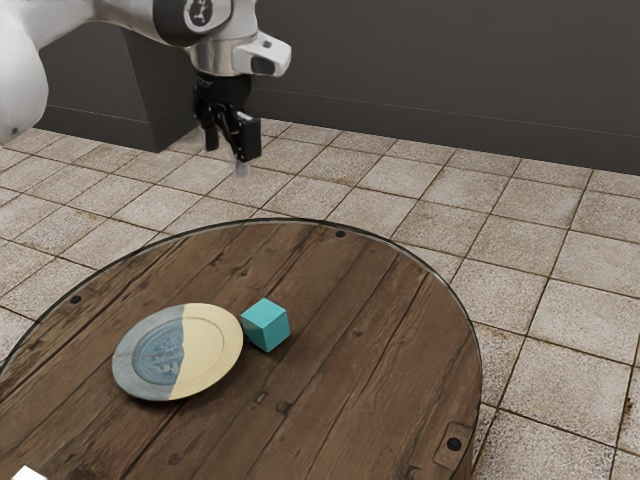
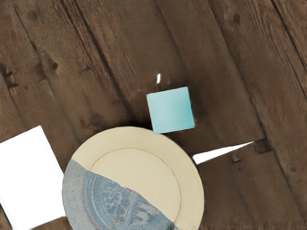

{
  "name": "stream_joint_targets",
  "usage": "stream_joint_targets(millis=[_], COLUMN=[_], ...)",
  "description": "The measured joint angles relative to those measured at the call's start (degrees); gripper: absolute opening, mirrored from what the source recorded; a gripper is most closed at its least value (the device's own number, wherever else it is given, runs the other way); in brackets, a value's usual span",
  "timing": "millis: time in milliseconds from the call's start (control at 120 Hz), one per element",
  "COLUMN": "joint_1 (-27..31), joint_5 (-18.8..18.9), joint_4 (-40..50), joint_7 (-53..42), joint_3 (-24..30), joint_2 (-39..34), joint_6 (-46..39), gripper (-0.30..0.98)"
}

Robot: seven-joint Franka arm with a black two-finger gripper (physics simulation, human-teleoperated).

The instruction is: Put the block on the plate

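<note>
High over the table's far side, my gripper (image 1: 228, 156) hangs open in the exterior view, with nothing between its fingers. Below it, a teal block (image 1: 265, 325) rests on the wood, close beside the rim of a round plate (image 1: 213, 350). The plate is part cream, part blue-grey, and its face is bare. From the wrist view, the block (image 2: 171, 110) lies right at the edge of the plate's cream side (image 2: 144, 163); whether the two touch I cannot tell.
Everything stands on a round wooden table (image 1: 370, 340) with a thin dark rim. A white flat shape (image 2: 29, 179) lies near the plate in the wrist view, and a narrow white sliver (image 2: 218, 153) lies on the plate's other side.
</note>
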State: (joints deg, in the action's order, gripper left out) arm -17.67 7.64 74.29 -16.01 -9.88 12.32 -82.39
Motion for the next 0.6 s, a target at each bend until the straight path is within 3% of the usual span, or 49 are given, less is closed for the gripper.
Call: stream_joint_targets(millis=[200, 367, 600], joint_1=[-1.22, -0.65, 1.47], joint_5=[-0.01, -0.57, -6.82], joint_4=[1.06, 7.52, 19.40], joint_7=[-5.67, -9.15, -12.60], joint_3=[0.66, 1.20, 1.34], joint_2=[4.84, 5.86, 7.18], joint_6=[0.50, -3.08, -11.20], gripper=[0.68, 0.69, 0.69])
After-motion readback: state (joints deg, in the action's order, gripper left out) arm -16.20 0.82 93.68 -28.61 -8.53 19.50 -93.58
